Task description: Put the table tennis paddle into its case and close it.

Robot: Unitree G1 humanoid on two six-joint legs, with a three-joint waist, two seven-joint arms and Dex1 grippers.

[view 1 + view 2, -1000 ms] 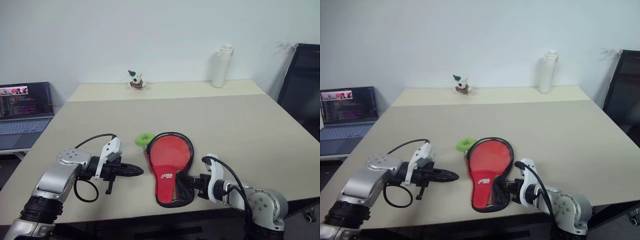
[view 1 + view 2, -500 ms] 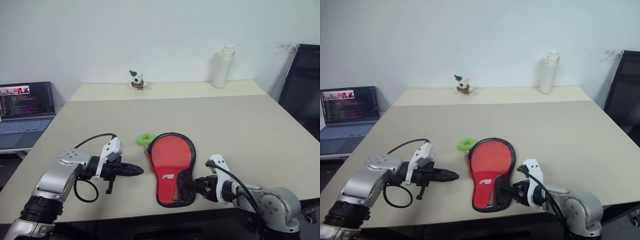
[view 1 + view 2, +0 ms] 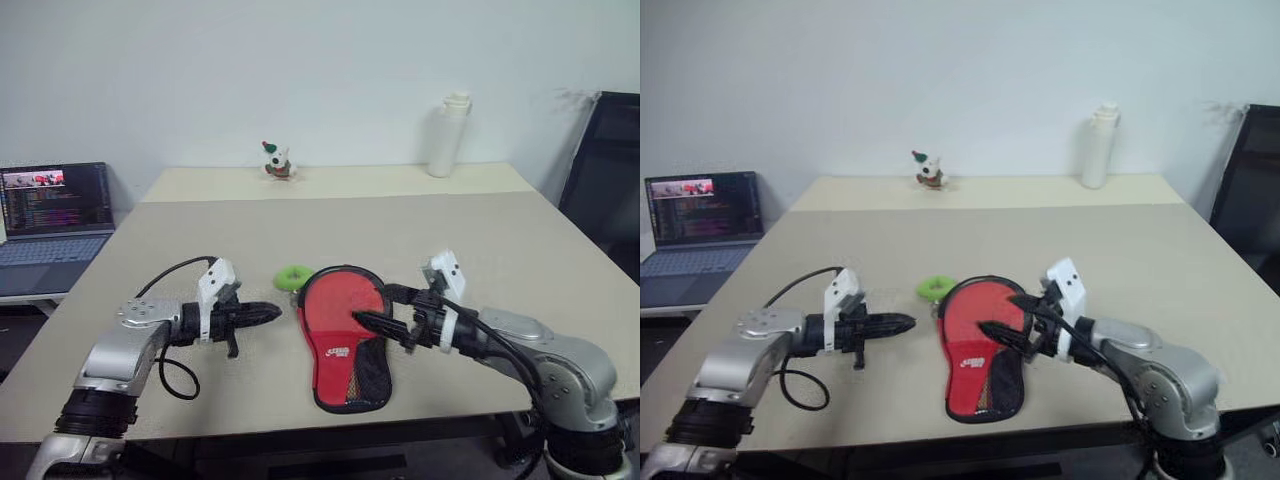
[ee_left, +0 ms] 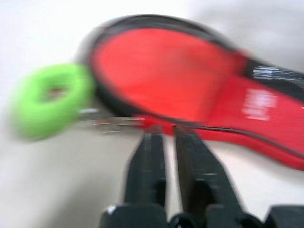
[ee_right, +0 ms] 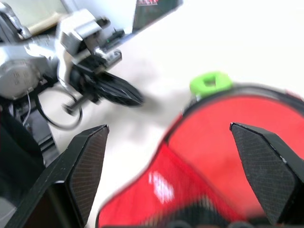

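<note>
The red case [image 3: 343, 335] lies flat on the beige tabletop [image 3: 480, 240], near the front edge, its round end pointing away from the robot and its narrow end, with the white logo and black mesh pocket, toward it. The paddle itself cannot be made out apart from the case (only red fabric with black edging is visible). A small green ring [image 3: 293, 277] sits just beside the round end of the case, on its left. The right tool [image 3: 368, 308] hovers over the middle of the case with its two black fingers spread wide, holding nothing. The left tool [image 3: 272, 312] points toward the left rim of the case, close to it but apart, its fingers showing only a narrow slit between them in the left wrist view and gripping nothing. At the far side of the tabletop stand a small figurine [image 3: 276, 160] and a white bottle [image 3: 446, 134]. A laptop [image 3: 52, 215] is off to the left.
</note>
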